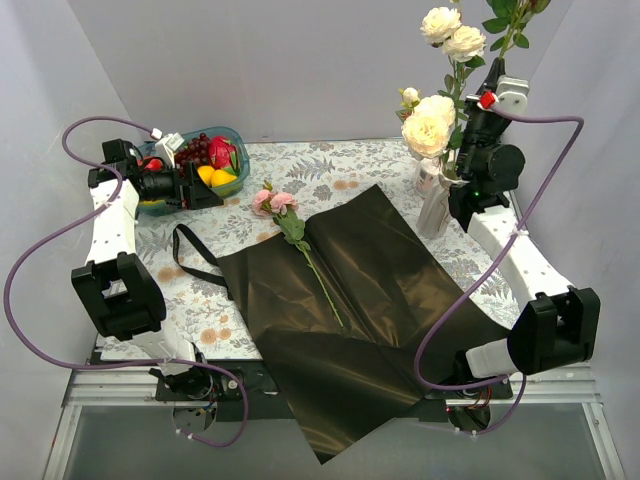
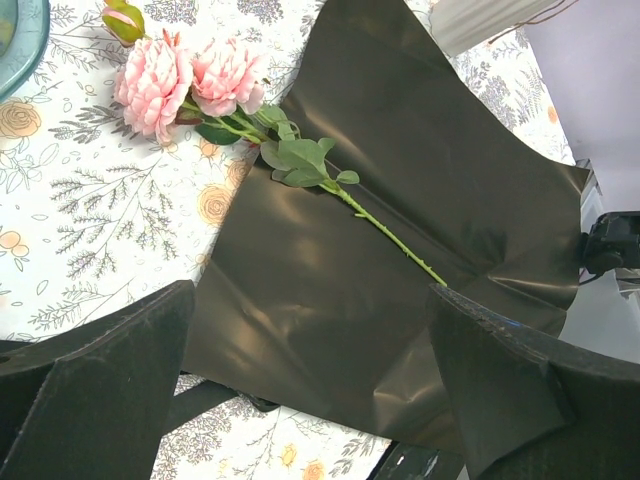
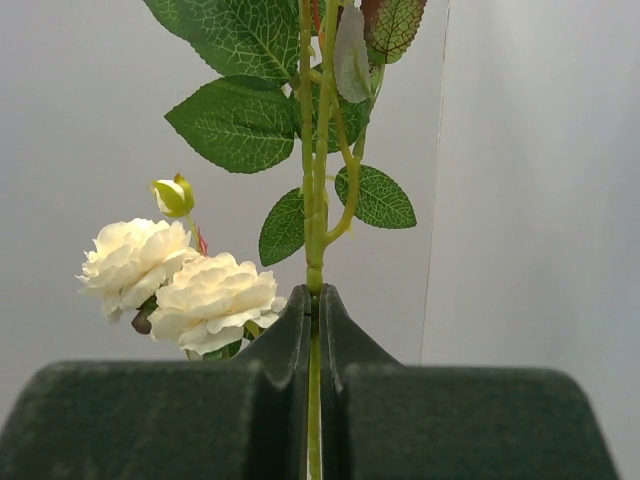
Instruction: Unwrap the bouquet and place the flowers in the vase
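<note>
Stem of cream roses: held upright. The right hand is clenched on its green stalk below the leaves, both fingers pressed flat against it, presumably so the lower end can be steered straight down into a narrow mouth.

Vase: white, standing on the table at the far right, just beside and below that hand. The arm covers the mouth, so it cannot be told whether the stalk's end has entered it. Further cream blooms sit just above the vase and appear to be placed in it.

Stem of pink roses: lying flat, blooms on the patterned cloth, stalk running across the wrapping paper. The paper is spread open and unwrapped on the table.

Ribbon: black, loose at the paper's left edge.

Left hand: released, fingers wide apart, grasping nothing. It hangs by the fruit bowl at the far left, with the pink blooms near and the stalk ahead of and below its fingers.

Judgement: one stem is left to collect from the paper.
</note>
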